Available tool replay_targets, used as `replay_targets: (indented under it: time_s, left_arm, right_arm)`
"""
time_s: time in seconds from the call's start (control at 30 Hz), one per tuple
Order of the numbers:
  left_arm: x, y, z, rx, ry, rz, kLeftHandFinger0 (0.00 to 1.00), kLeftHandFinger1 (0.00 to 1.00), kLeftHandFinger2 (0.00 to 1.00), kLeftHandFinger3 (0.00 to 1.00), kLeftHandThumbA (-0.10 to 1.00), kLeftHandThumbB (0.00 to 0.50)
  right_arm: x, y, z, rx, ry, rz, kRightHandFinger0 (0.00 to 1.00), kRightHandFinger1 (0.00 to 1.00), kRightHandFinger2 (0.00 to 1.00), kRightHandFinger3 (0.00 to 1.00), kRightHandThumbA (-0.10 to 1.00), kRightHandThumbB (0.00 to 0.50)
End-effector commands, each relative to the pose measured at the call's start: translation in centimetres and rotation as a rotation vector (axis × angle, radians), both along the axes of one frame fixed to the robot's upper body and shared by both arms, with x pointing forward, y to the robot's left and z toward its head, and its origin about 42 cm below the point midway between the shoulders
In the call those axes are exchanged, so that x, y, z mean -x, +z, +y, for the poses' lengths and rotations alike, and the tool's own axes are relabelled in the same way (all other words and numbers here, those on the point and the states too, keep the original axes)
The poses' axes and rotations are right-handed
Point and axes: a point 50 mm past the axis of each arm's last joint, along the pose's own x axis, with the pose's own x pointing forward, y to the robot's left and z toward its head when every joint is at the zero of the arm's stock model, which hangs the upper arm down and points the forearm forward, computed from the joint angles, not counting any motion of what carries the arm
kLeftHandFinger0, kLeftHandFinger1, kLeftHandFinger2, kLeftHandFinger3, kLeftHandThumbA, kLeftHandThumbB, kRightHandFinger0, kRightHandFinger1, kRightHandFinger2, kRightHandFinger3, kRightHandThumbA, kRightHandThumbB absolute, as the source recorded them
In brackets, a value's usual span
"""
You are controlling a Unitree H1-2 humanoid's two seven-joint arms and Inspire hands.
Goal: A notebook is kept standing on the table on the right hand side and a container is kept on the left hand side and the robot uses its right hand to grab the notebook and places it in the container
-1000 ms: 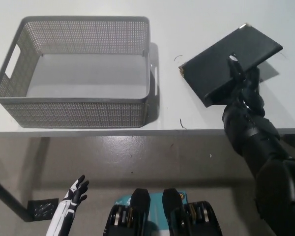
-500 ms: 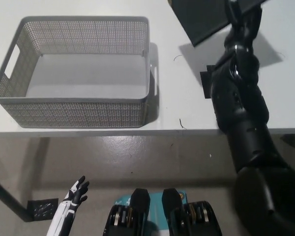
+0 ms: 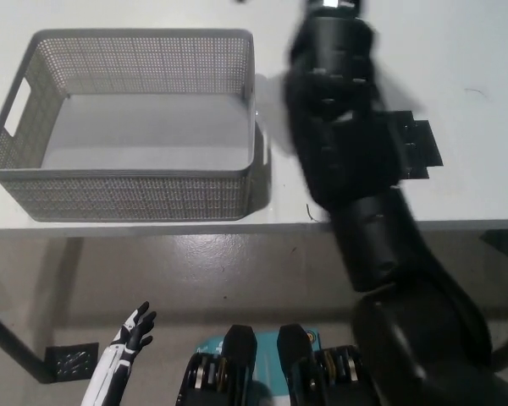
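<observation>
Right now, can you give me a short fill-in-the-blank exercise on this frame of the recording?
1. The mesh container on the table holds ____.
2. The right arm reaches up past the picture's ____ edge, so its hand is out of view.
3. The white left hand rests low, below the table's ____ edge.

Missing words: nothing; top; front

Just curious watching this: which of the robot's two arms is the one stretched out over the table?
The black right arm, reaching up over the table beside the mesh container. The white left hand hangs low, below the table edge.
</observation>
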Motion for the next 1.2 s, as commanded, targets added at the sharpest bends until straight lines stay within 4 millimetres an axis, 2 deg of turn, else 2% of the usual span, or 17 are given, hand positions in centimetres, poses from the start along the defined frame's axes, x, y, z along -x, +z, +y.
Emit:
replay_targets:
  time_s: [0.0,0.07,0.1,0.17,0.27,0.33,0.43,0.53,0.63,0.67,0.7,0.77,0.8,0.83,0.87,0.97,1.17]
  left_arm:
    - [-0.1,0.9,0.2,-0.004,-0.041,-0.048,1.00,1.00,1.00,1.00,1.00,0.127]
    - [-0.2,1.0,0.3,-0.015,-0.051,-0.053,1.00,1.00,1.00,1.00,1.00,0.133]
    - [-0.3,1.0,0.3,-0.025,-0.055,-0.055,1.00,1.00,1.00,1.00,1.00,0.126]
    - [-0.4,1.1,0.4,-0.053,-0.057,-0.064,1.00,1.00,1.00,1.00,1.00,0.140]
    - [-0.6,1.1,0.3,-0.060,-0.057,-0.072,1.00,1.00,1.00,1.00,1.00,0.189]
    - [-0.6,1.1,0.3,-0.066,-0.059,-0.069,1.00,1.00,1.00,1.00,1.00,0.198]
    - [-0.6,1.3,0.1,-0.057,-0.062,-0.066,1.00,1.00,1.00,1.00,1.00,0.228]
    - [-0.7,1.2,0.1,-0.060,-0.062,-0.072,1.00,1.00,1.00,1.00,1.00,0.226]
    - [-0.8,1.2,0.0,-0.069,-0.075,-0.074,1.00,1.00,1.00,1.00,1.00,0.235]
    - [-0.9,1.2,-0.1,-0.074,-0.072,-0.078,1.00,1.00,1.00,1.00,1.00,0.251]
    - [-1.0,1.2,-0.1,-0.076,-0.071,-0.080,1.00,1.00,1.00,1.00,1.00,0.252]
    - [-1.1,1.3,-0.1,-0.074,-0.076,-0.073,1.00,1.00,1.00,1.00,1.00,0.266]
    - [-1.1,1.3,-0.1,-0.074,-0.075,-0.068,1.00,1.00,1.00,1.00,1.00,0.266]
    - [-1.2,1.3,-0.1,-0.075,-0.075,-0.067,1.00,1.00,1.00,1.00,1.00,0.274]
    - [-1.1,1.3,-0.2,-0.078,-0.080,-0.063,1.00,1.00,1.00,1.00,1.00,0.275]
    - [-1.2,1.5,-0.3,-0.077,-0.090,-0.062,1.00,1.00,1.00,1.00,1.00,0.277]
    - [-1.1,1.3,-0.3,-0.098,-0.094,-0.073,1.00,1.00,1.00,1.00,1.00,0.283]
  right_arm:
    - [0.6,1.7,3.2,0.125,-0.053,-0.081,0.00,0.19,0.65,0.81,-0.10,0.111]
    - [0.1,0.6,4.1,0.159,-0.051,-0.053,0.00,0.19,0.67,0.80,-0.10,0.111]
    - [-0.1,0.2,4.5,0.178,-0.052,-0.044,0.00,0.17,0.61,0.69,-0.10,0.135]
    - [-0.5,-1.3,5.6,0.226,-0.035,-0.007,0.00,0.18,0.66,0.74,-0.10,0.104]
    - [-0.9,-3.0,7.0,0.312,-0.014,0.016,0.00,0.19,0.68,0.77,-0.10,0.100]
    - [-1.0,-4.0,7.4,0.372,-0.018,0.012,0.00,0.19,0.68,0.77,-0.10,0.086]
    - [-1.2,-5.2,7.5,0.470,-0.041,0.002,0.00,0.21,0.71,0.76,-0.10,0.084]
    - [-1.5,-6.0,7.4,0.523,-0.048,0.005,0.00,0.22,0.70,0.72,-0.10,0.104]
    - [-1.8,-6.8,6.9,0.551,-0.057,0.029,0.00,0.24,0.71,0.76,-0.10,0.125]
    - [-2.0,-6.8,6.7,0.587,-0.067,0.031,0.06,0.33,0.82,0.91,0.00,0.171]
    - [-2.4,-6.9,6.4,0.645,-0.053,0.040,0.34,0.56,0.95,1.00,0.31,0.214]
    - [-2.6,-6.9,6.1,0.694,-0.033,0.034,0.63,0.85,1.00,1.00,0.47,0.315]
    - [-2.8,-7.0,5.8,0.713,-0.001,0.029,0.72,0.96,1.00,1.00,0.55,0.362]
    - [-2.8,-7.1,5.8,0.714,0.006,0.030,0.82,1.00,1.00,1.00,0.60,0.405]
    - [-3.0,-7.2,5.7,0.721,0.059,0.047,1.00,1.00,1.00,1.00,0.66,0.414]
    - [-3.2,-7.2,5.4,0.784,0.094,0.040,1.00,1.00,1.00,1.00,0.81,0.495]
    - [-3.2,-6.6,5.2,0.786,0.065,-0.005,1.00,1.00,1.00,1.00,0.95,0.500]
